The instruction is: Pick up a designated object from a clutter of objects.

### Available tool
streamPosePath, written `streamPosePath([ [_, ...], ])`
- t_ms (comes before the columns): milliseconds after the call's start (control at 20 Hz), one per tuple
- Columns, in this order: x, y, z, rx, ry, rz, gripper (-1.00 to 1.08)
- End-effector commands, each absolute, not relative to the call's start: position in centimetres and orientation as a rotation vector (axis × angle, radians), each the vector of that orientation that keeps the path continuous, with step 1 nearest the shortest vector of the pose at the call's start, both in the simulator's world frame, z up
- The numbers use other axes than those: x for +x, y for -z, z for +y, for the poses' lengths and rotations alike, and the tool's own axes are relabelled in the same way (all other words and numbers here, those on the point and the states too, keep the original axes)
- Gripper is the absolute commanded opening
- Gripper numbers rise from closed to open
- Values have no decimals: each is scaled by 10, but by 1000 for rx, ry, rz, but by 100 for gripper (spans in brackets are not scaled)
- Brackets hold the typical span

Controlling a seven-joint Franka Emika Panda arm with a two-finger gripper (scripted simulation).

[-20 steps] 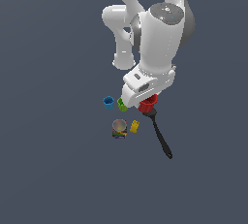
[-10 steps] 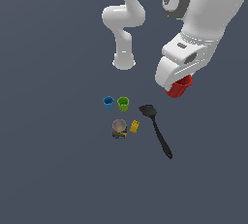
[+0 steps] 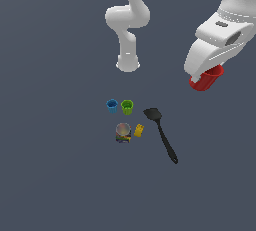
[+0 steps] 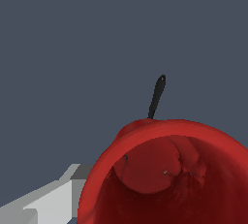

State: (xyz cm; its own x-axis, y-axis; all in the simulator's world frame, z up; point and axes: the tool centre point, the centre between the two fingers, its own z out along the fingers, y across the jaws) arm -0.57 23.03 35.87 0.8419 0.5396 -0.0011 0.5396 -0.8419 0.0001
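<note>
Lifted farther up and toward the exterior view's right, the hand [image 3: 209, 76] grips the red cup [image 3: 205, 79]; pickup looks done, so just hold steady.

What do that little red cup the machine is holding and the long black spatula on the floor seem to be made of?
The small round red cup looks like moulded plastic: one solid colour, thin wall and a soft sheen inside in the wrist view. The long black spatula looks like matte plastic or rubber, uniformly dark with no shine. Both are simulator renders, so these are only guesses.
</note>
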Motion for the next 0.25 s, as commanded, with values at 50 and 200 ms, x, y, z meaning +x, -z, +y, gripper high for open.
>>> streamPosePath([
  [50, -5, -365, 236, 3016, 0, 881, -100],
  [200, -5, -366, 237, 3016, 0, 881, -100],
])
